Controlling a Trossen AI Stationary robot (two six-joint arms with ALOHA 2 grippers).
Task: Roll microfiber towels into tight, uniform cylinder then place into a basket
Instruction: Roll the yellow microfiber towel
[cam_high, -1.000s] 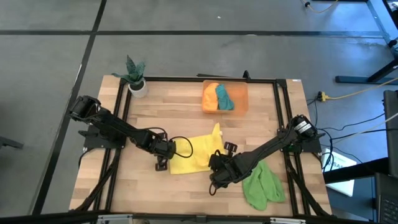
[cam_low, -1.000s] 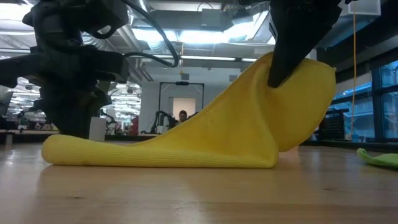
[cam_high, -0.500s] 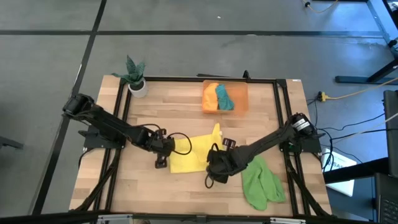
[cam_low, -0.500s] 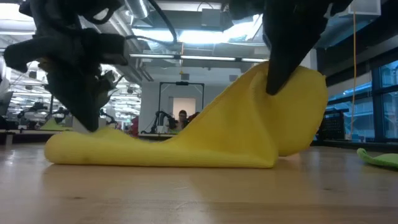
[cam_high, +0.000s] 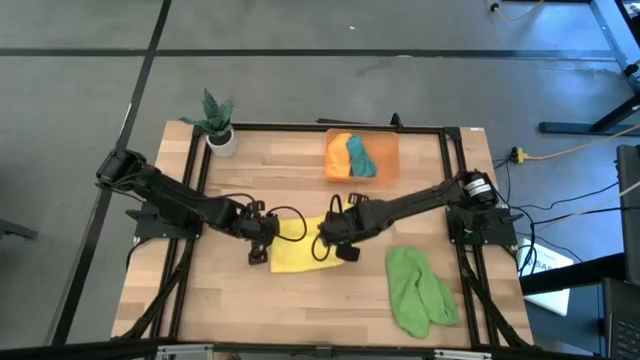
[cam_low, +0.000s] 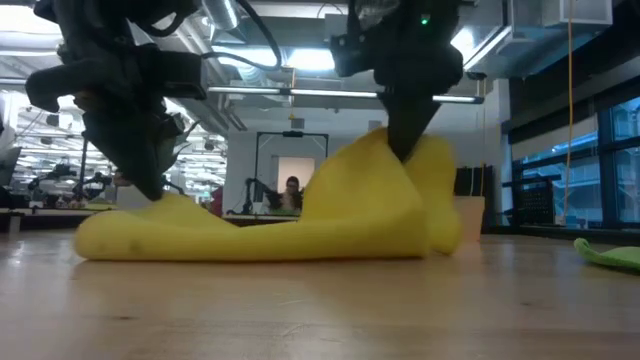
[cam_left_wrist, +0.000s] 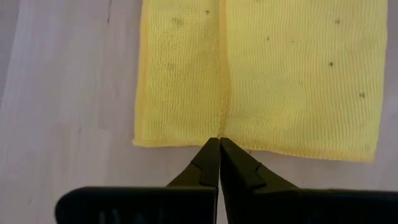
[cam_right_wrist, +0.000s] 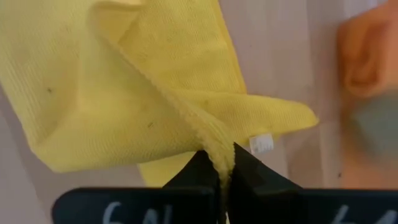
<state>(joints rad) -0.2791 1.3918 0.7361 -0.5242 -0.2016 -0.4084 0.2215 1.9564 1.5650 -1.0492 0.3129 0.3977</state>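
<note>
**Op A:** Progress check from my end. Basket (cam_high: 388, 172) at the back of the table (cam_high: 300, 180) already has the orange towel (cam_high: 338, 156) and the teal towel (cam_high: 360, 155) lying side by side in it. That's two of four, as I read it.

**Op B:** Agreed. I'm on the yellow towel (cam_high: 295, 252) now, mid-table. My right gripper (cam_high: 327, 236) is clamped on a raised fold of it; in the right wrist view the cloth is pinched between the fingers and lifted off the wood, draped over the flat part.

**Op A:** And my left gripper (cam_high: 262, 238) is fully closed at the towel's left edge. In my wrist view the tips meet right at the hem, but I can't tell whether any cloth is actually caught there.

**Op B:** So the yellow one is only folded over, no cylinder yet.

**Op A:** I'd say so. The light green towel (cam_high: 418, 290) lies crumpled near the front right, untouched. I judge we're about halfway: finish this roll, then that one.
</note>
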